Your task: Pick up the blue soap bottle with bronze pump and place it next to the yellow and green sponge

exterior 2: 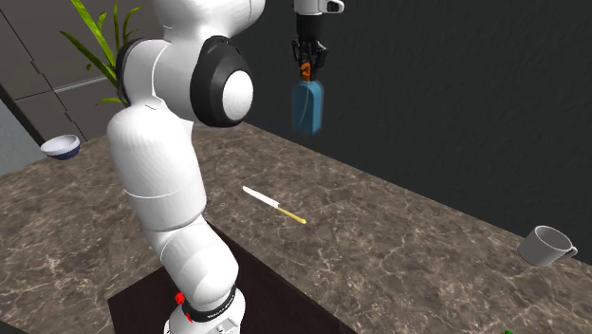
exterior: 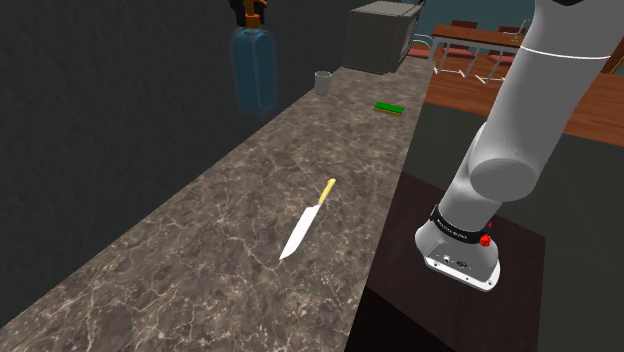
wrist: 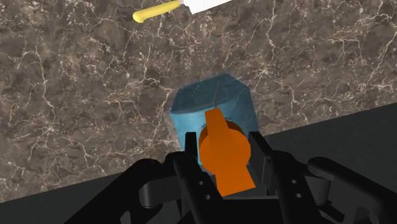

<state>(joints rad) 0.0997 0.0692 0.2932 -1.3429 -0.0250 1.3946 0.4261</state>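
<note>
Above the counter's [exterior: 200, 260] wall-side edge, the soap bottle [exterior: 254, 70] hangs clear of the surface, touching nothing beneath it. The gripper [exterior 2: 305, 59] points straight down, and its jaws are clenched on the orange-bronze pump [wrist: 222, 149]. The blue body [wrist: 213, 102] hangs upright below the fingers.

Judgement: the pump is the narrowest part and offers the fingers a neck to close on, which explains the top-down hold. Carried at this height, the bottle should pass over whatever lies on the counter.

The sponge [exterior: 389, 107], green on top, lies well apart from the bottle, towards the counter's far end and close to the edge on the stand's side. A knife [exterior: 307, 225] lies mid-counter between the two edges, and a grey cup [exterior: 323, 82] stands towards the far end on the wall side.

Risk noted: a bottle held only by its pump may swing or slip during a long carry. The set-down should leave it upright just beside the sponge.
</note>
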